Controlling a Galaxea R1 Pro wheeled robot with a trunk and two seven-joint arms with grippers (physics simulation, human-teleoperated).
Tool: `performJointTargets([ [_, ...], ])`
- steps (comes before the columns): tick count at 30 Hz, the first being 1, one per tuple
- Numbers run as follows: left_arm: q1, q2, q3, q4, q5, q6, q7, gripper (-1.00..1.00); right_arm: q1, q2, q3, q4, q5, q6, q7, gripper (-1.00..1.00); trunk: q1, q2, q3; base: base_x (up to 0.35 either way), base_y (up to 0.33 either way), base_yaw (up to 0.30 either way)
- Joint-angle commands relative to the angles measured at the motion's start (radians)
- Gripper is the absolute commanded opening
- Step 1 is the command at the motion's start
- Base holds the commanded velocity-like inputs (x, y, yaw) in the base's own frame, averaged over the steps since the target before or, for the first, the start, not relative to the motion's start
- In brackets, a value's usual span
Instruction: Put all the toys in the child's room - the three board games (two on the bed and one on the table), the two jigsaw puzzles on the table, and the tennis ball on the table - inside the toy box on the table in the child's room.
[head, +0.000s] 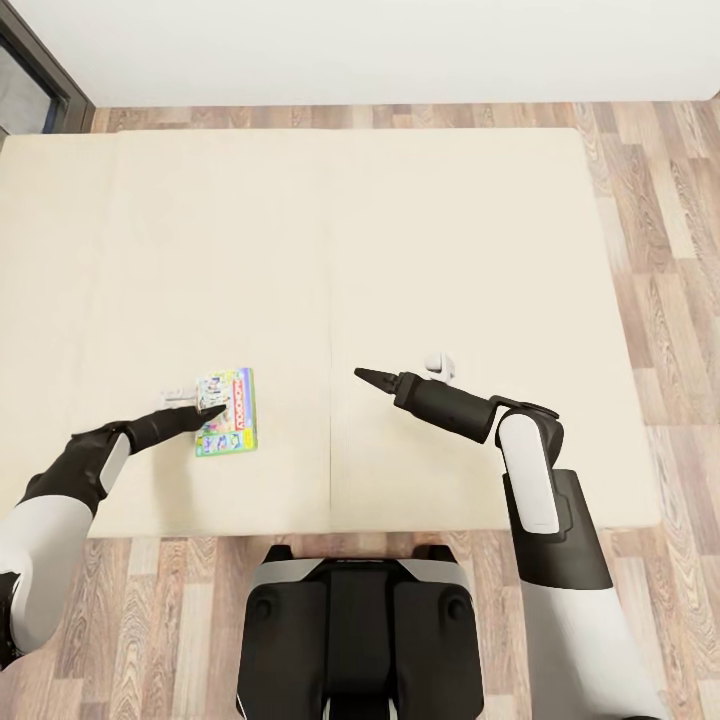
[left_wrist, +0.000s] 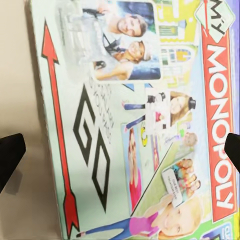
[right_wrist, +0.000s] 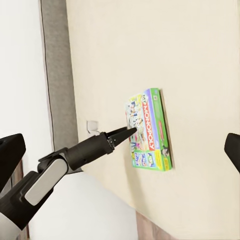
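Wood-plank floor (head: 180, 600) borders the near edge of a low bed with plain beige mattress (head: 400, 250). Left gripper (head: 212, 408): over the flat green-and-white "Monopoly" game box (head: 228, 412), fingertips wide apart in its wrist view, holding nothing. Box lies flat near the mattress's front edge. Right gripper (head: 368, 376): hovering above bare mattress, well apart from the box, black fingers spread. White wall (head: 400, 50) beyond.

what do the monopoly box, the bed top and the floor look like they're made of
Monopoly box: probably printed cardboard, slightly glossy; flat, sharp-edged, covered in photos and lettering.
Bed top: looks like soft matte beige fabric or padding, plain, with a faint seam down the middle.
Floor: wood or wood-look planks, with visible grain and plank joints; which one is unclear in a render.
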Motion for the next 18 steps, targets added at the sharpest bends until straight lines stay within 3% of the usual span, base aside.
performJointTargets([
  [1,0.0,-0.001,0.005,-0.003,0.0,0.009,-0.006,1.0,-0.001,0.001,-0.001,0.0,0.01,0.004,0.01,1.0,0.001,-0.002,-0.001,0.0,-0.173,0.0],
  [9,0.0,-0.001,0.004,-0.006,0.0,0.008,-0.007,1.0,-0.001,0.001,-0.001,0.0,0.011,0.004,0.01,1.0,0.001,-0.002,-0.001,0.0,-0.085,0.0],
  [18,0.0,-0.001,0.003,-0.006,-0.001,0.007,-0.003,1.0,-0.001,0.0,-0.001,0.0,0.011,0.004,0.01,1.0,0.001,-0.002,-0.001,0.0,-0.211,0.0],
])
